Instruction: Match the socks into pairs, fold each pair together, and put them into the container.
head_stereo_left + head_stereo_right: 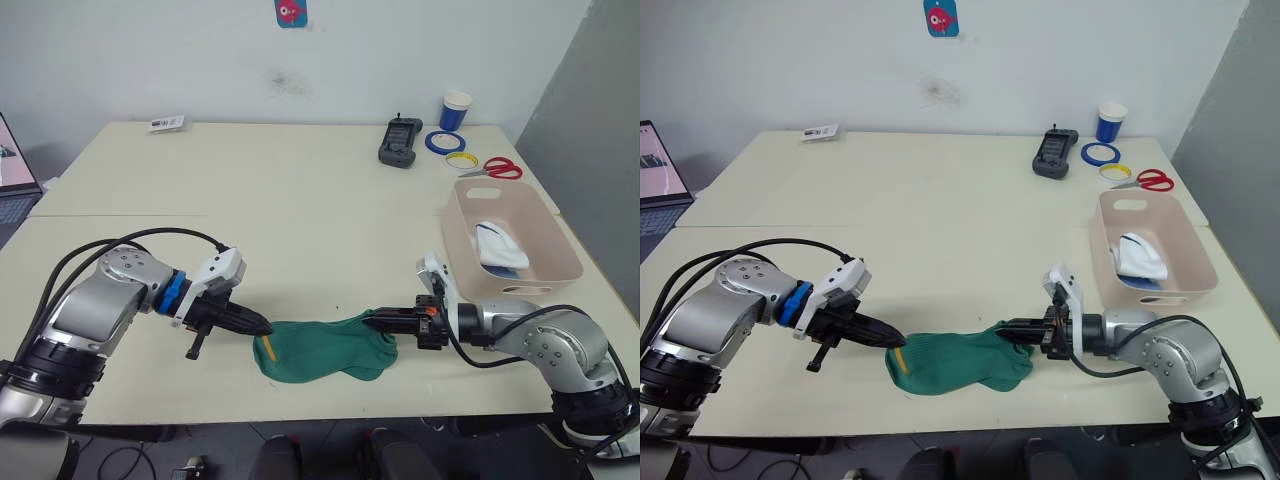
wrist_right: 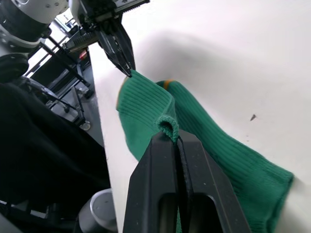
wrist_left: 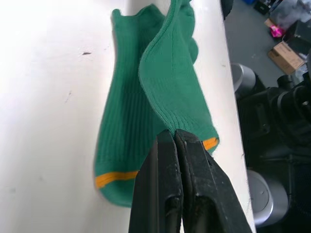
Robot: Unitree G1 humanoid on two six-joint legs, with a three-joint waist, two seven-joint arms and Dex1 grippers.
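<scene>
1. No text, brand, number or label can be read anywhere
2. The blue sticker on the wall carries a red figure, with no legible lettering
3. The small packet at the table's far edge has dark print too small to make out
4. The black device near the tape rolls shows no legible marking
5. The blue-and-white paper cup has no lettering that can be made out
6. The laptop screen at the left edge shows content too small to read
</scene>
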